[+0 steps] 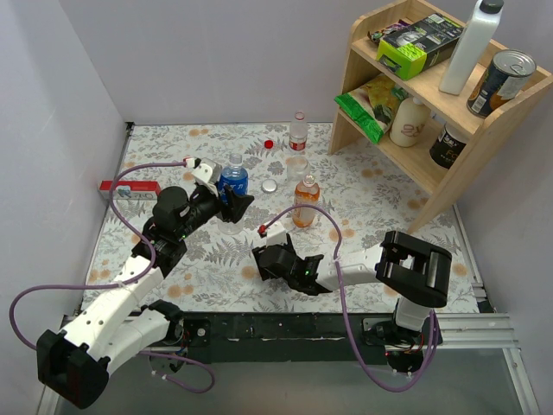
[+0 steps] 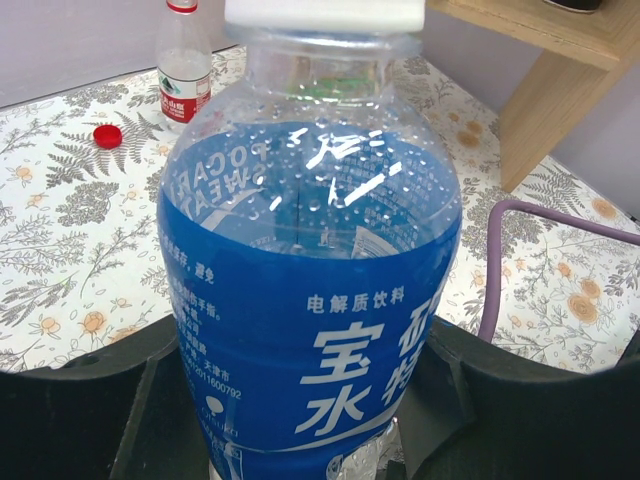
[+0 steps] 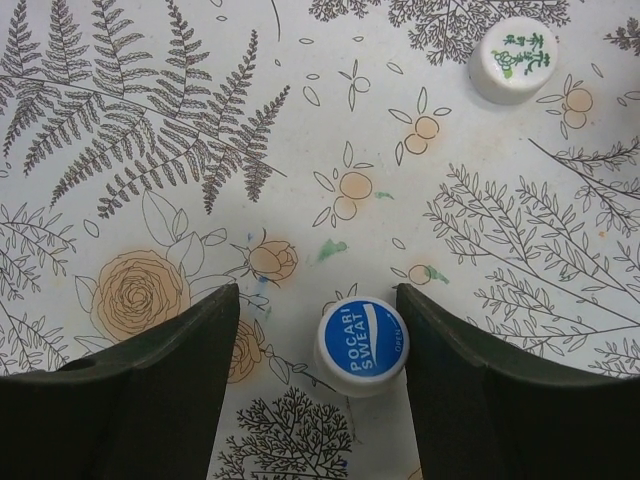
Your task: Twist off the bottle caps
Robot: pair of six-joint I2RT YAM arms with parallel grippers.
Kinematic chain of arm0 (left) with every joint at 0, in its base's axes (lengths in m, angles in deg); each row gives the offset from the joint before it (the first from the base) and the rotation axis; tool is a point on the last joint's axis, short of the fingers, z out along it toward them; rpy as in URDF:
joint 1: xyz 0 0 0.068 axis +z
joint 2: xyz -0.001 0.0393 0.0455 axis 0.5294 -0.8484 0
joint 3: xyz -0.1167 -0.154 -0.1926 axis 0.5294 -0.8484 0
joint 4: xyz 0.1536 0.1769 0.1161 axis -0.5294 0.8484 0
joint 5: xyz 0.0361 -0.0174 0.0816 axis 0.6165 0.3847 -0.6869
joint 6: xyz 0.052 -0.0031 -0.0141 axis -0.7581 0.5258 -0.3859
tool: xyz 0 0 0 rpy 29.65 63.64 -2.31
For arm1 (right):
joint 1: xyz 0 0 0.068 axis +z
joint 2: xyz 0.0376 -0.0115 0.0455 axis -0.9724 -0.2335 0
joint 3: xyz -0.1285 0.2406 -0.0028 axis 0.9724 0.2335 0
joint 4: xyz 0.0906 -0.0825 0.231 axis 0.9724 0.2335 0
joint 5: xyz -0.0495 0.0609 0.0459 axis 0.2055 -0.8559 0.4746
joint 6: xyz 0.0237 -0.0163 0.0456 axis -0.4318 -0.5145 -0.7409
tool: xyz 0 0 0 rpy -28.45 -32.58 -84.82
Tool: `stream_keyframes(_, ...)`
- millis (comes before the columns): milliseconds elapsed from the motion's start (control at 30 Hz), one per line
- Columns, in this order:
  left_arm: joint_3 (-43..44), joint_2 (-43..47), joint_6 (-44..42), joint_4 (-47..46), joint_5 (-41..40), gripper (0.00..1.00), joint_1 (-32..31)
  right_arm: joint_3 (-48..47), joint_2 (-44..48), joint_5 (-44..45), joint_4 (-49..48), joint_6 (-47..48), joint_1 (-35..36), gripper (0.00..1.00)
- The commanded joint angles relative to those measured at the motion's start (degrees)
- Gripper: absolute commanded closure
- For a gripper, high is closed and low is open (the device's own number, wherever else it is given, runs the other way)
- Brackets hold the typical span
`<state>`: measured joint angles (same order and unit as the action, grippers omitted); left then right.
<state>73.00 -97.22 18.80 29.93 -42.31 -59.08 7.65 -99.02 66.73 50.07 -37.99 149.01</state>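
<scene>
The table (image 1: 216, 259) is covered edge to edge by a pale cloth printed with grey ferns, leafy sprigs and small orange roses. Plain lavender-grey walls close it in: one on the left (image 1: 52, 130), one at the back (image 1: 225, 60). A light wooden shelf (image 1: 458, 177) with two open tiers stands on the table's far right corner, set at an angle. The light is soft and even, leaving only faint shadows.

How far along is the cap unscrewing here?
Three caps lie loose on the table: red cap, green-printed white cap, blue Pocari cap, the last between the open right fingers. The left fingers grip the blue bottle. Little seems left beyond letting go.
</scene>
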Motion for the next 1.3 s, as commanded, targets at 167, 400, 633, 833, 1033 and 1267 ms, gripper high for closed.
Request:
stream_keyframes(167,-0.6,1.9,-0.7,-0.3,0.1,0.75,0.0,-1.3,0.6,-2.8,-1.1,0.8,0.2,0.16)
stream_keyframes(400,-0.6,2.4,-0.8,-0.3,0.4,0.75,0.0,-2.7,3.9,0.4,2.2,0.6,0.3,0.13)
stream_keyframes(633,-0.6,2.6,-1.0,-0.6,1.4,0.75,0.0,-1.8,16.8,1.7,6.6,5.6,2.5,0.18)
stream_keyframes(833,-0.9,2.7,-1.7,-1.4,5.5,0.75,-0.3,-3.4,35.2,-2.4,17.4,7.9,0.2,0.23)
stream_keyframes(1033,-0.5,-0.8,-3.7,-2.4,19.9,0.73,-2.9,-17.8,42.6,-30.2,29.4,8.2,-17.1,0.23)
stream_keyframes(1267,0.5,-4.7,-5.0,-1.4,30.8,0.73,-8.1,-35.3,33.3,-43.3,38.8,11.2,-21.5,0.27)
